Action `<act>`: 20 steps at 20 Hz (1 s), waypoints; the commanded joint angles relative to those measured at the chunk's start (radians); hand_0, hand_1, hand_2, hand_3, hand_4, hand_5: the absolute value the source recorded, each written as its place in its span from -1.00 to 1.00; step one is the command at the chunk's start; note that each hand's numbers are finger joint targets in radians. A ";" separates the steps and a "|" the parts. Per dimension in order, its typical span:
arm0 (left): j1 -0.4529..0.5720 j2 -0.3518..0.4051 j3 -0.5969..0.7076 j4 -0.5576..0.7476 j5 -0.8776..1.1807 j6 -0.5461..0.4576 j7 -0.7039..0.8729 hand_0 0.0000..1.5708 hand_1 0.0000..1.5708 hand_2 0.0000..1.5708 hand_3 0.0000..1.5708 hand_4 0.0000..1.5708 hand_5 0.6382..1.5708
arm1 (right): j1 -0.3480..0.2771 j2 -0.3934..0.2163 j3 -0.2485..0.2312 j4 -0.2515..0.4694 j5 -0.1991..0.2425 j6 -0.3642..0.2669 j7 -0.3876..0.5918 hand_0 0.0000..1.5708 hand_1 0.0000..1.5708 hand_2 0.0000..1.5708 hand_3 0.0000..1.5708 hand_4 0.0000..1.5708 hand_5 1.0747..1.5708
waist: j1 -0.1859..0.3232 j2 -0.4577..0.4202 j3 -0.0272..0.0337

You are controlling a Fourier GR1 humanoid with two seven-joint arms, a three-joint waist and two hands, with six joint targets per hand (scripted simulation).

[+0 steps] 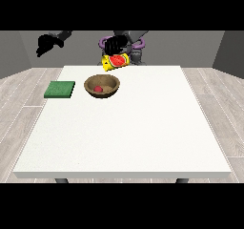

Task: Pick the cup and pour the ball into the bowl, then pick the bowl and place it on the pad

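The hand at the view's right (114,45) is seen closed round the yellow cup (116,61), held tipped on its side above the table's (143,128) far edge, long axis approx. left-right across the view, watermelon print facing the camera. Which end is the mouth can't be told. Just in front of and a bit to the left of the cup, the wooden bowl (102,86) stands on the table w/ a red ball (98,88) already in it, so the pour is judged done. The green pad (60,89) lies flat, left of the bowl, near but apart. The hand at the view's left (46,44) is raised off the table, beyond the pad; finger state can't be told. That hand is judged better placed for carrying the bowl sideways to the pad.
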 commanded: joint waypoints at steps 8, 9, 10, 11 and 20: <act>0.171 0.179 0.342 -0.171 0.432 0.144 -0.302 0.94 0.94 1.00 1.00 0.68 0.74 | 0.023 0.022 -0.003 -0.039 0.011 -0.081 0.049 -1.00 -1.00 -0.37 -0.16 -0.26 0.98 | 0.114 0.007 -0.0030; 0.177 0.169 0.358 -0.180 0.465 0.135 -0.332 0.95 0.95 1.00 1.00 0.72 0.70 | 0.014 0.076 0.031 -0.060 0.018 -0.089 0.048 -1.00 -1.00 -0.37 -0.08 -0.26 0.99 | 0.108 0.010 -0.0024; 0.172 0.156 0.381 -0.200 0.515 0.093 -0.354 0.91 0.91 1.00 1.00 0.77 0.63 | -0.001 0.079 0.023 -0.057 0.022 -0.117 0.038 -1.00 -1.00 -0.35 -0.08 -0.25 0.99 | 0.133 0.018 -0.0020; 0.192 0.164 0.410 -0.223 0.575 0.082 -0.415 0.80 0.80 1.00 1.00 0.77 0.59 | 0.012 0.109 0.035 -0.060 0.026 -0.129 0.035 -1.00 -1.00 -0.35 -0.11 -0.24 1.00 | 0.140 0.033 -0.0027; 0.154 -0.013 0.811 -0.417 1.272 -0.311 -0.463 -1.00 -1.00 -1.00 -1.00 -0.33 0.98 | 0.026 0.160 0.011 -0.059 -0.022 -0.128 0.024 -1.00 -1.00 -0.44 -0.41 -0.16 1.00 | 0.187 0.077 -0.0132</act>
